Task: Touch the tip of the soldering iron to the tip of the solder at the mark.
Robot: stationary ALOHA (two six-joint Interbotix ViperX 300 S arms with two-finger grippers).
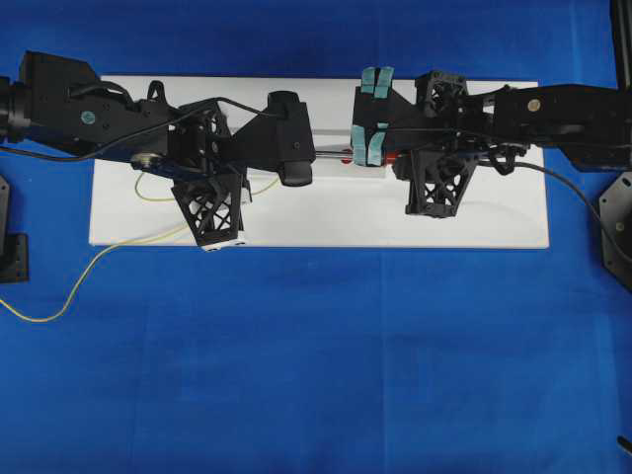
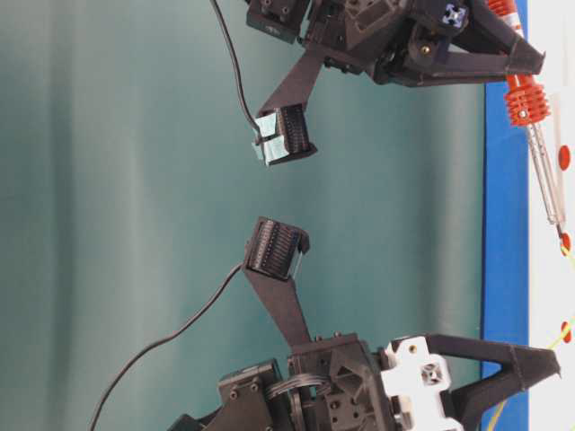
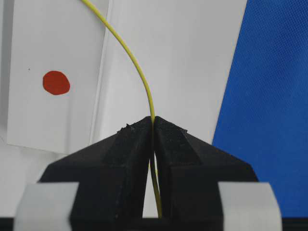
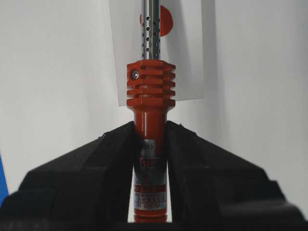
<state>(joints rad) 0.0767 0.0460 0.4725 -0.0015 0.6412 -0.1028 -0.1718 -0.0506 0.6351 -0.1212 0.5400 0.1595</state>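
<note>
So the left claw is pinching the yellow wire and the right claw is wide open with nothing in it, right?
Not quite. The left gripper does pinch the solder, but the right gripper is shut on the soldering iron, as the right wrist view shows.

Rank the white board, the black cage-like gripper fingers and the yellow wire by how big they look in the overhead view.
1. White board, largest by far.
2. Solder: long but hair-thin.
3. Left gripper and right gripper: look about alike, so unranked.

Left gripper (image 3: pixel 154 126) clamped tight, right gripper (image 4: pixel 150 132) clamped too, both arms reaching inward toward centre
</note>
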